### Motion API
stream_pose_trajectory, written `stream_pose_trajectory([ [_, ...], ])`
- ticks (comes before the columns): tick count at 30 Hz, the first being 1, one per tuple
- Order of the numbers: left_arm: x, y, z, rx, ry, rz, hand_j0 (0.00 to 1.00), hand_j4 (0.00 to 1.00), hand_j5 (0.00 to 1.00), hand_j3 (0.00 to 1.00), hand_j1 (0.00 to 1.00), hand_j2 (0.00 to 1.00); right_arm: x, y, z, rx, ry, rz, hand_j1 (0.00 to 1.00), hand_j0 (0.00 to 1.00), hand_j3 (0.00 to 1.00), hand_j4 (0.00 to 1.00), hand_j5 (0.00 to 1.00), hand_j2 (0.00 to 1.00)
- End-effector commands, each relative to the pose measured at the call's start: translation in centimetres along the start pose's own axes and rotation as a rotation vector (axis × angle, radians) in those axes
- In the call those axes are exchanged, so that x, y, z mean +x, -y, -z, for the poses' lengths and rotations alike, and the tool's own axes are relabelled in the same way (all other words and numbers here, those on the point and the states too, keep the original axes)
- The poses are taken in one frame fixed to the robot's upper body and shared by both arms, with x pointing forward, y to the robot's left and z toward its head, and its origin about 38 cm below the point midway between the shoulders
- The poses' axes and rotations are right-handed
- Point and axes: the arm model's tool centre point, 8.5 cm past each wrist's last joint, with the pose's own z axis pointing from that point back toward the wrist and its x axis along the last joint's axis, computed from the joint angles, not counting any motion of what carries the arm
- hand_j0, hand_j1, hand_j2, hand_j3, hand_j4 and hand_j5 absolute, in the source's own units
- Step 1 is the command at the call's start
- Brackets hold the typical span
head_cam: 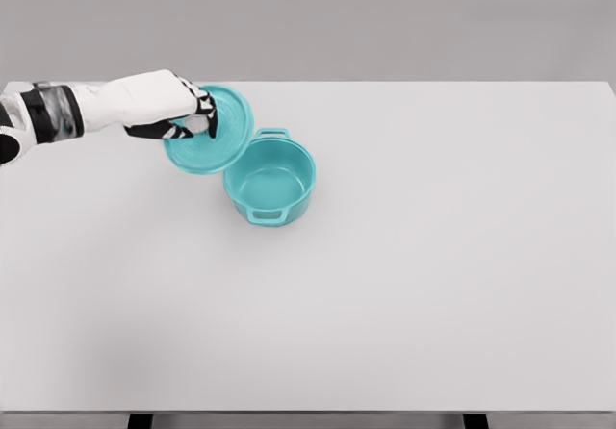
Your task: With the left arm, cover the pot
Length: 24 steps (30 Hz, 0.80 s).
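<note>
The lid (214, 140) is held by the left hand (183, 113), whose fingers (205, 116) are curled over its middle, presumably pinching the knob there, though the knob itself is hidden under them; the grip from above is what would be expected, since a central hold keeps the lid balanced and leaves its rim free to seat. The lid is seen tilted, its near edge lower than its far edge, and it is overlapping the upper-left rim of the pot (270, 181); whether the two are touching cannot be told from this view. It is judged that the lid is being carried in from the left and is not yet centred, so the covering step is under way but unfinished.

The pot is standing upright and open on the tabletop (433, 256), left of the middle, its inside shown empty; one handle is pointed toward the camera and the other toward the far side, so the rim on the lid's approach side is left unobstructed. For the next move, the lid would need to be shifted right and toward the camera until it is over the opening, levelled, then lowered; if it is lowered while tilted, the pot could be nudged or the lid left askew. The right arm is not seen.
</note>
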Motion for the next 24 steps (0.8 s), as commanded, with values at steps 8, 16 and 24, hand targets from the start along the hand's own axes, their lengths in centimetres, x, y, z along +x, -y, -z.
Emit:
stream_pose_trajectory([
  [8,2.5,0.4,2.5,-0.011,0.081,0.010,0.47,0.47,0.47,0.47,0.47,0.47,0.0,0.0,0.0,0.000,0.000,0.000,1.00,1.00,1.00,1.00,1.00,1.00],
  [16,4.0,0.7,4.2,-0.011,0.128,0.003,0.47,0.47,0.47,0.47,0.47,0.47,0.0,0.0,0.0,0.000,0.000,0.000,1.00,1.00,1.00,1.00,1.00,1.00],
  [24,4.7,1.2,5.3,-0.017,0.148,-0.006,0.47,0.47,0.47,0.47,0.47,0.47,0.0,0.0,0.0,0.000,0.000,0.000,1.00,1.00,1.00,1.00,1.00,1.00],
])
